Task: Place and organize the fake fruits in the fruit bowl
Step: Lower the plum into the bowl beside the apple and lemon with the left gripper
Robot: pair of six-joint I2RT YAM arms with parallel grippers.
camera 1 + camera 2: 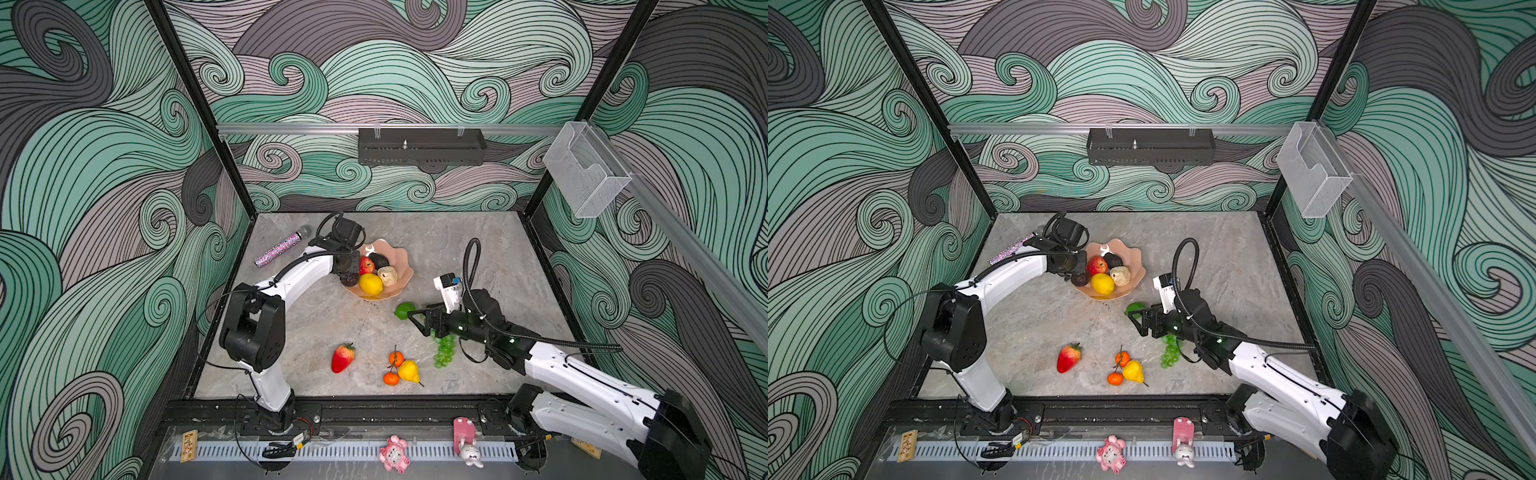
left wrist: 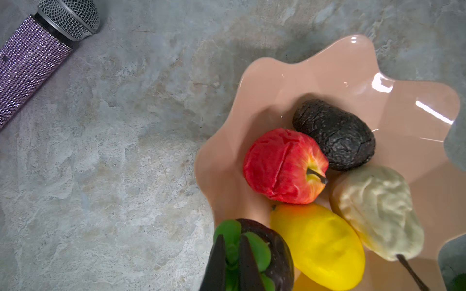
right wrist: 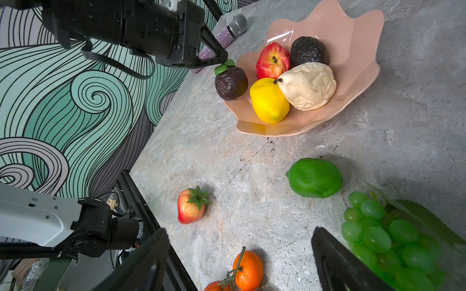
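In both top views the bowl (image 1: 406,271) holds apple (image 1: 366,265), avocado (image 1: 379,260), lemon (image 1: 370,284) and pear (image 1: 387,275); the right gripper (image 1: 417,322), spread wide and empty, hovers beside the lime (image 1: 402,309), half hiding grapes (image 1: 444,353). Left wrist: the left gripper (image 2: 231,241), cut off, pinches a dark fruit (image 2: 280,249) by its green cap at the bowl's rim. Right wrist: strawberry (image 3: 190,209) and tangerines (image 3: 248,270) lie outside the bowl.

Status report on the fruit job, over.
Left gripper shut on dark fruit by its green cap, at fruit bowl rim. Right gripper open, near lime and grapes. Nothing in the way.
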